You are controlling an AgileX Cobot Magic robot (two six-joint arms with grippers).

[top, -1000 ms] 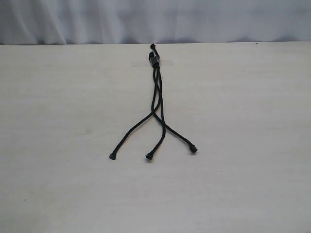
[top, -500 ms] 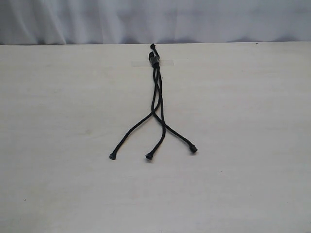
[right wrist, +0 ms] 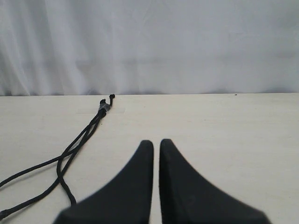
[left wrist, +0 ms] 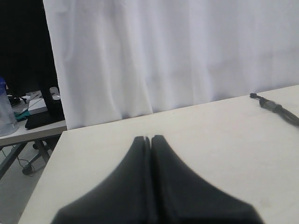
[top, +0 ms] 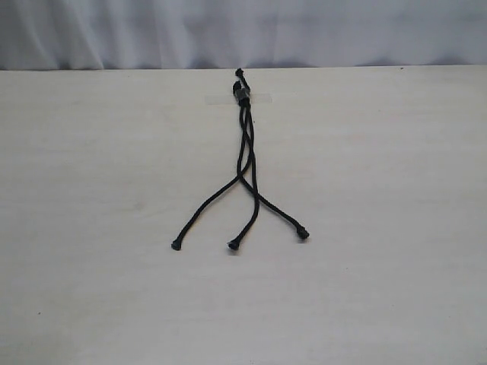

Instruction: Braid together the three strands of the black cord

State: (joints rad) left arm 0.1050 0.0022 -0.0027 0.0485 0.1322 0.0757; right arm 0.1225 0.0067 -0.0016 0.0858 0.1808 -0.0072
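Observation:
The black cord [top: 245, 152] lies on the pale table, its knotted end and small clip [top: 242, 93] at the far edge. Its three strands run close together, cross near the middle, then fan out toward me. Their knobby tips lie at the left [top: 176, 245], the middle [top: 233, 245] and the right [top: 303, 233]. Neither gripper shows in the exterior view. My left gripper [left wrist: 150, 137] is shut and empty, with the cord's clip end [left wrist: 271, 105] far off to one side. Over bare table my right gripper [right wrist: 156, 142] stands shut and empty, the cord [right wrist: 88, 130] lying beside it, apart.
A strip of clear tape [top: 262, 97] sits by the clip at the far edge. A white curtain [top: 243, 30] hangs behind the table. The left wrist view shows the table's side edge [left wrist: 51, 163] and another desk with clutter [left wrist: 28, 112] beyond.

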